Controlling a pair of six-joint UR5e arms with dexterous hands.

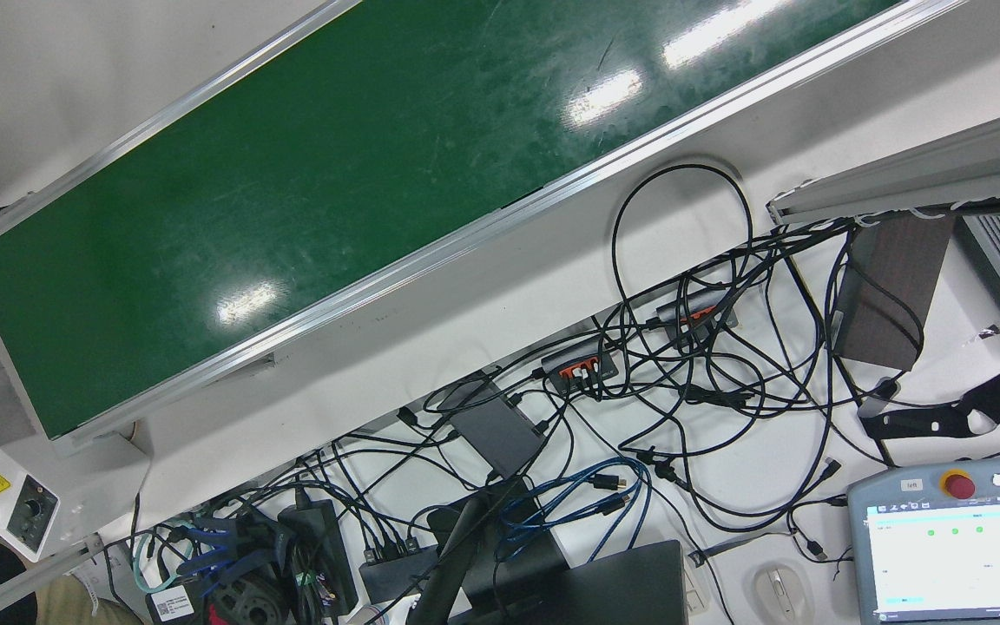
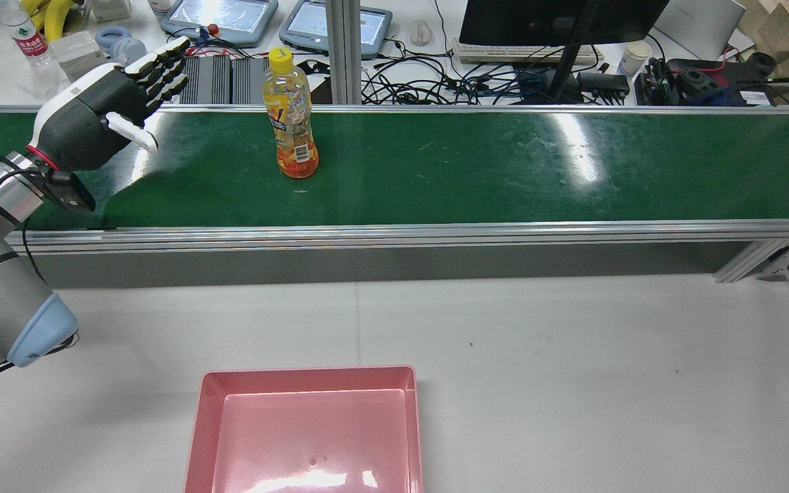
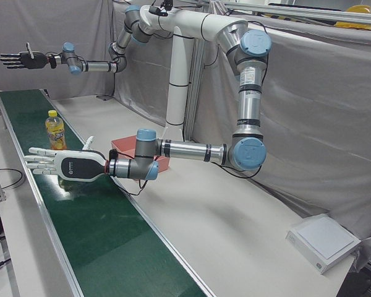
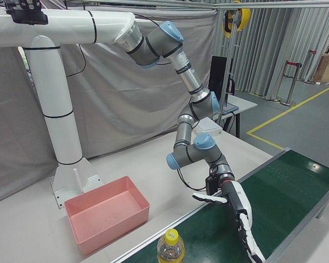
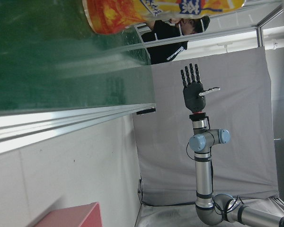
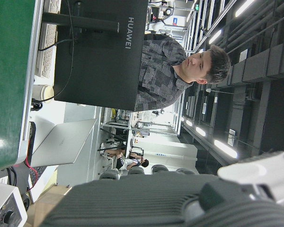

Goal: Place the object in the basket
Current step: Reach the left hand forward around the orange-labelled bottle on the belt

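Left hand is hovering, fingers spread, empty, beside the yellow-capped plastic juice bottle. Right hand is likewise splayed. Bottle is probably light, slick, tippy: grasp mid-body.

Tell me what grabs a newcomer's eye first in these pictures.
The orange bottle with a yellow cap stands upright on the green belt. The left robot hand hovers open beside it, apart from it. The empty pink basket sits on the white table nearer the robot.

Rear view looks across the belt; corner views look along it.
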